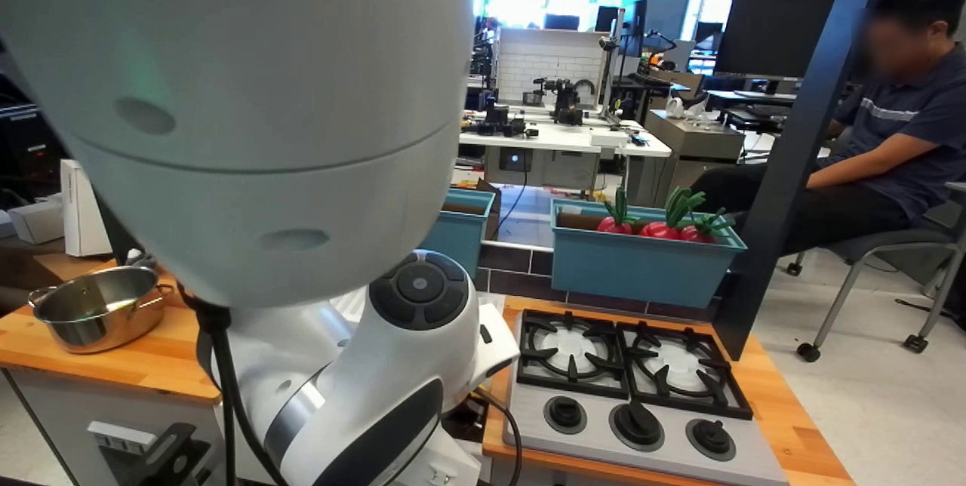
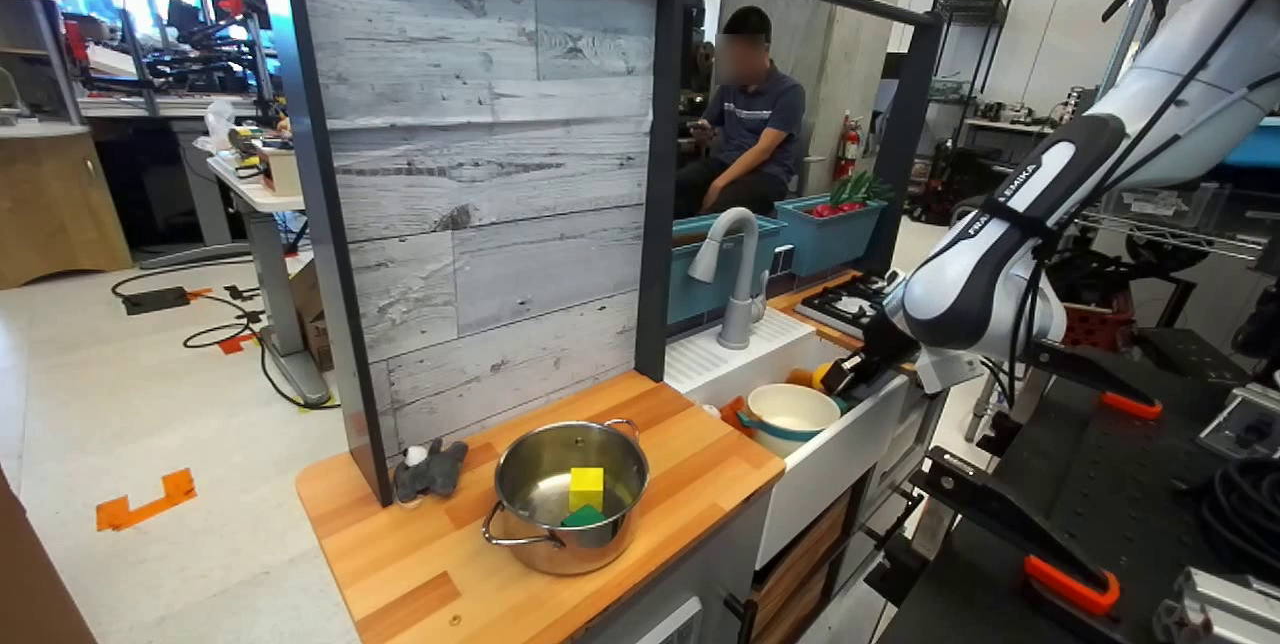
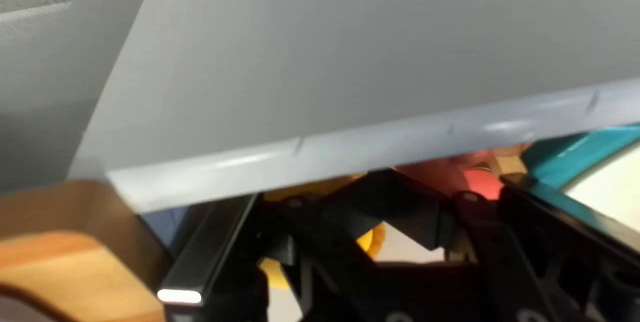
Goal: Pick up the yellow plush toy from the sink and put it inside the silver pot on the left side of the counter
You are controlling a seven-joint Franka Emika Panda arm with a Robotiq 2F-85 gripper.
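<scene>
Yellow plush toy [image 2: 821, 377] right of centre, partly hidden; gripper [image 2: 847, 376] closed; lift may be snagged by sink wall [image 2: 835, 464].

The yellow plush toy [image 2: 821, 377] is partly hidden in the sink [image 2: 832, 469]

Counter [image 2: 690, 454] from above
Both exterior views look down, sharing pot [image 2: 590, 549] and stove [image 1: 626, 393]; the arm [image 1: 264, 131] looms in an exterior view; wrist view faces the sink [image 3: 370, 147] closely.
</scene>
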